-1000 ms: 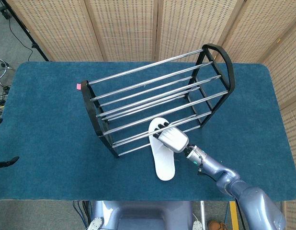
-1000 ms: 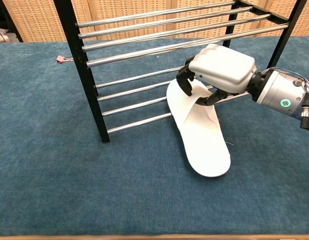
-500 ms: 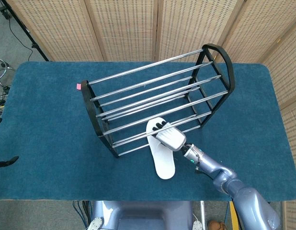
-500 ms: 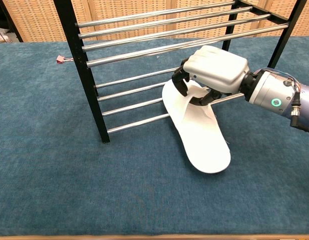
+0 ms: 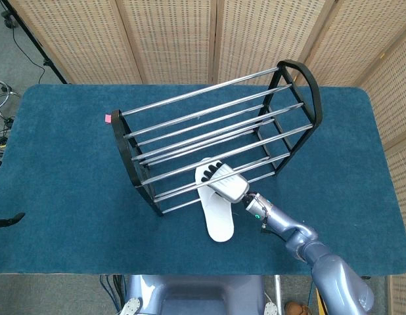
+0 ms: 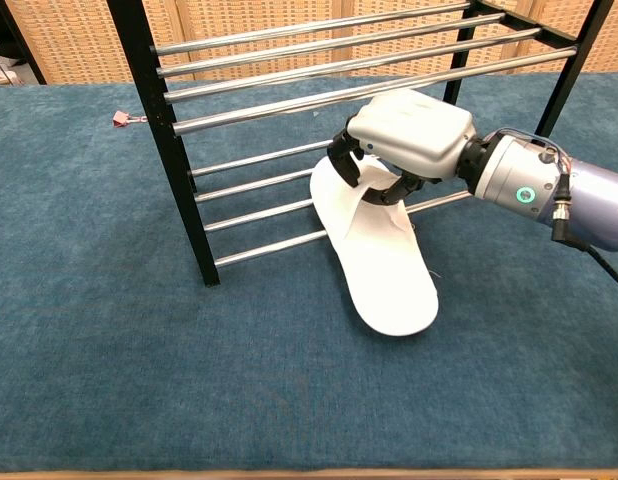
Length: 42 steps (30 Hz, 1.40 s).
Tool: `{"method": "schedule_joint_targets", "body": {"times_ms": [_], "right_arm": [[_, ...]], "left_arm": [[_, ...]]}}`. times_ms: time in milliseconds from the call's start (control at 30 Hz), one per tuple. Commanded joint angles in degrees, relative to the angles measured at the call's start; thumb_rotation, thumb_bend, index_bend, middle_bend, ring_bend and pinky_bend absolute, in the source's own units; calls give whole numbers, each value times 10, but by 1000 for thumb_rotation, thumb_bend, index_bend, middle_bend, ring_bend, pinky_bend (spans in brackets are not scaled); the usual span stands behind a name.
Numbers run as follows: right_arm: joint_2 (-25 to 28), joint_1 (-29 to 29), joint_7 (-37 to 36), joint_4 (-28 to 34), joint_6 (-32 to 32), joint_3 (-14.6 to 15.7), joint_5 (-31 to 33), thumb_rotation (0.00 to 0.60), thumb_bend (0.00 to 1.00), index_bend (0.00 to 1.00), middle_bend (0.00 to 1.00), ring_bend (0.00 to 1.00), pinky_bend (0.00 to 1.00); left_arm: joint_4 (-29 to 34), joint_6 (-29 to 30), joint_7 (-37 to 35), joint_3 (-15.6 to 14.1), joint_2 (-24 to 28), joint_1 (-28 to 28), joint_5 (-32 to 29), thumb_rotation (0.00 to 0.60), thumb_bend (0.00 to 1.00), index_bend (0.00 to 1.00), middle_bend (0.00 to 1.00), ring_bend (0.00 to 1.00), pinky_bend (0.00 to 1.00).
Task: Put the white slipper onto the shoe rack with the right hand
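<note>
The white slipper [image 5: 216,215] [image 6: 381,262] lies flat and long, its toe end lifted over the lower front bars of the black-and-chrome shoe rack [image 5: 209,134] [image 6: 289,95], its heel still on the blue carpet. My right hand [image 5: 224,182] [image 6: 404,135] grips the slipper's strap near the toe, fingers curled around it, right against the rack's lower rails. The left hand shows only its fingers, at the left edge of the head view.
The blue carpeted table [image 5: 65,197] extends wide on all sides of the rack. A small pink tag [image 5: 108,118] [image 6: 121,118] sits by the rack's far left foot. Wicker screens stand behind the table.
My right hand has carried the slipper to the left and further in toward the rack, so its toe now reaches over the lower bars and the heel has slid left.
</note>
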State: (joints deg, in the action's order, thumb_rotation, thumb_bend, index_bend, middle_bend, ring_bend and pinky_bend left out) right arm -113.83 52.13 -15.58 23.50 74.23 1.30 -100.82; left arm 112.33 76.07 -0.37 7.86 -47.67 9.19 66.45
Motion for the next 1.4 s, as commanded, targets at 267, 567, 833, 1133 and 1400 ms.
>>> {"method": "schedule_joint_targets", "body": {"times_ms": [267, 567, 833, 1133, 1400], "right_arm": [[-15, 16, -14, -24, -10, 3, 5, 600, 505, 623, 541, 470, 613], [-22, 36, -17, -31, -11, 6, 5, 600, 505, 623, 541, 470, 613], [-34, 58, -19, -42, -14, 12, 0, 600, 505, 623, 541, 470, 613], [-46, 79, -23, -55, -19, 14, 0, 600, 505, 623, 541, 470, 614], [-55, 91, -30, -71, -40, 12, 8, 600, 505, 623, 540, 470, 613]], "left_arm": [[-2, -10, 10, 2, -3, 7, -13, 600, 0, 0, 0, 0, 0], [-1, -10, 12, 3, -4, 9, -18, 600, 0, 0, 0, 0, 0], [-5, -15, 5, 6, -2, 11, -26, 600, 0, 0, 0, 0, 0], [-8, -21, 2, 8, 0, 14, -34, 600, 0, 0, 0, 0, 0], [-11, -28, 2, 11, -1, 18, -43, 600, 0, 0, 0, 0, 0]]}}
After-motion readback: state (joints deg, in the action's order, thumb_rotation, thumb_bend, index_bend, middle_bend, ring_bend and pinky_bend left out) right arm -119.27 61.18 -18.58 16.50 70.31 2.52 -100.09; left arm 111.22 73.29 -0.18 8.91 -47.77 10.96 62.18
